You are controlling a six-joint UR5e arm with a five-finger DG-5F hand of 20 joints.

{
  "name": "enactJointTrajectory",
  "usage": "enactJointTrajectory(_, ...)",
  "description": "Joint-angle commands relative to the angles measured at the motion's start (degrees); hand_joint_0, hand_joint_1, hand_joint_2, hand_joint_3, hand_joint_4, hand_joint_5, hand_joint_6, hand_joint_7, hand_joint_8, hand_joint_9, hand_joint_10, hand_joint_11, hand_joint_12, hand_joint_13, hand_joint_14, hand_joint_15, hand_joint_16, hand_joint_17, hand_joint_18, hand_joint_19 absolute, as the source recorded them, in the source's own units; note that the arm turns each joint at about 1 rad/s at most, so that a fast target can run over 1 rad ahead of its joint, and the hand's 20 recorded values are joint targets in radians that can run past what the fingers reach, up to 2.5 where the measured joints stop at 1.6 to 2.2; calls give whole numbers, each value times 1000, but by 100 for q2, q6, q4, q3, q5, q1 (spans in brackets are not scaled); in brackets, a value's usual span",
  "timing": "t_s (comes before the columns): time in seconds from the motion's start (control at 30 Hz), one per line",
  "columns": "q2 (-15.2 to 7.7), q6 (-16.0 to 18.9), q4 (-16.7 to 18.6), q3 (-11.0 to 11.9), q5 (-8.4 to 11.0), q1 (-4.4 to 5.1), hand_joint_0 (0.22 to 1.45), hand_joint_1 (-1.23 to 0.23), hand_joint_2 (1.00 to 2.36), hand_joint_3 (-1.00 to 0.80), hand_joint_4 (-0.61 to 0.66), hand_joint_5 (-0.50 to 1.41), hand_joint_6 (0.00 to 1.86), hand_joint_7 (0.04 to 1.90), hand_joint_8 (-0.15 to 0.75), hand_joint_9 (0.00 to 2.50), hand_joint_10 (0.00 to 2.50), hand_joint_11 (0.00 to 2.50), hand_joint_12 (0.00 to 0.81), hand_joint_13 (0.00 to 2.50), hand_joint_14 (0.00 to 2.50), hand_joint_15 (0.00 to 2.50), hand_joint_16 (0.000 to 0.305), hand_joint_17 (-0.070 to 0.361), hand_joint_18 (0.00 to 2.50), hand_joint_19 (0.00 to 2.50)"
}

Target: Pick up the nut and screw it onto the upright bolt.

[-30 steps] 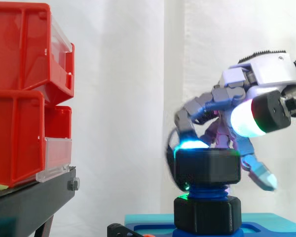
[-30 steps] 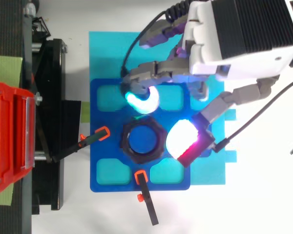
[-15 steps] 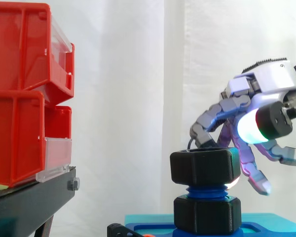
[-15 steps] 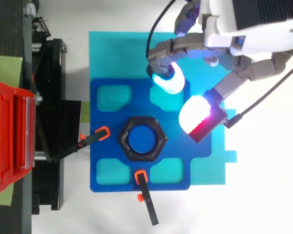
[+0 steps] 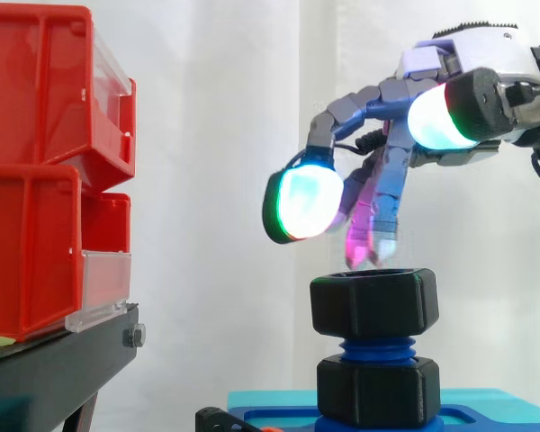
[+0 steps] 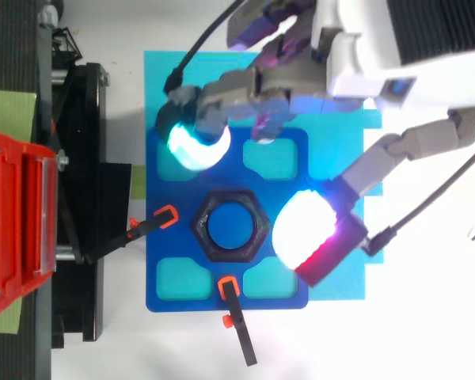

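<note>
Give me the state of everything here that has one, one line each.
Black hexagonal nut: sitting level on the bolt's top, free of the hand.
Blue threaded bolt: upright.
Second black nut: seated at the bolt's base.
Hand: open, raised above the top nut, holding nothing.
Red bins: stacked.

The hand [image 5: 481,54] comes in from the right, its fingers spread apart and loosely bent downward, gripping nothing; its fingertips [image 5: 304,205] glow cyan and white.
</note>
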Motion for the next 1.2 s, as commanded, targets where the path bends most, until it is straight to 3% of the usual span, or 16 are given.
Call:
enactJointTrajectory(0.0, -3, 2, 159, -74, 16, 93, 488, -381, 1000, -500, 141, -128, 502, 691, 238, 995, 3, 101, 331, 780, 6, 169, 37, 83, 490, 277)
enactJointTrajectory(0.1, -3, 46, 396, -258, 210, 260, 485, -379, 1000, -500, 135, -129, 502, 674, 234, 974, 3, 72, 329, 732, 5, 155, 37, 83, 441, 264)
enactJointTrajectory(0.33, -3, 98, 467, -338, 324, 391, 483, -377, 1000, -500, 139, -120, 502, 684, 243, 966, 0, 71, 329, 733, 5, 153, 38, 85, 424, 260)
enactJointTrajectory(0.87, -47, 98, 432, -338, 324, 418, 487, -376, 1000, -500, 157, -101, 503, 755, 253, 990, 3, 124, 333, 767, 5, 169, 36, 81, 447, 258)
enactJointTrajectory(1.17, -47, 98, 432, -338, 324, 418, 498, -379, 1000, -500, 173, -83, 503, 861, 264, 1171, 9, 323, 334, 859, 7, 211, 33, 74, 508, 237)
